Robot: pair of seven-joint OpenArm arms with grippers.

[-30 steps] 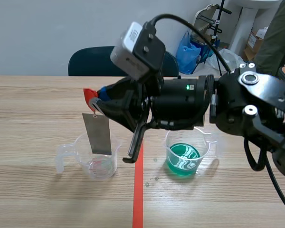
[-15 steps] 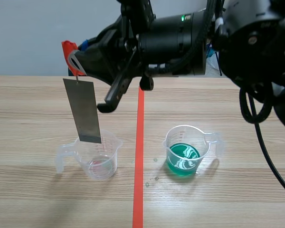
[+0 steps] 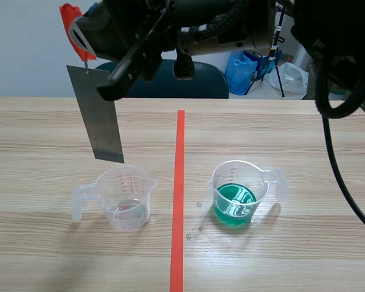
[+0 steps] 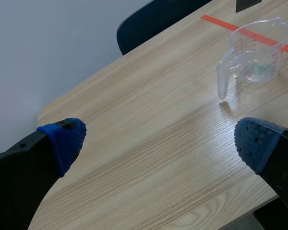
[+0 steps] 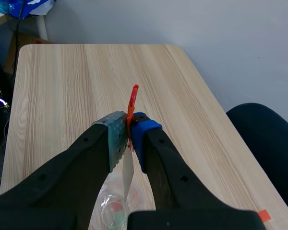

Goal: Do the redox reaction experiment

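Plate (image 3: 101,115) on clip (image 3: 69,16) in right claw (image 5: 129,135)

left fingers (image 4: 62,141) apart | right arm (image 3: 231,24) raised | right fingers (image 5: 116,139) clamping red clip (image 5: 133,98)

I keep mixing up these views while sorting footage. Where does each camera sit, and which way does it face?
Scene view: between the arms, facing across the table; the right arm crosses its top, hanging a metal strip.
Left wrist view: low over the table, facing the clear cup past open left fingers.
Right wrist view: high, looking down past right fingers shut on the red clip.
All three show the clear cup.
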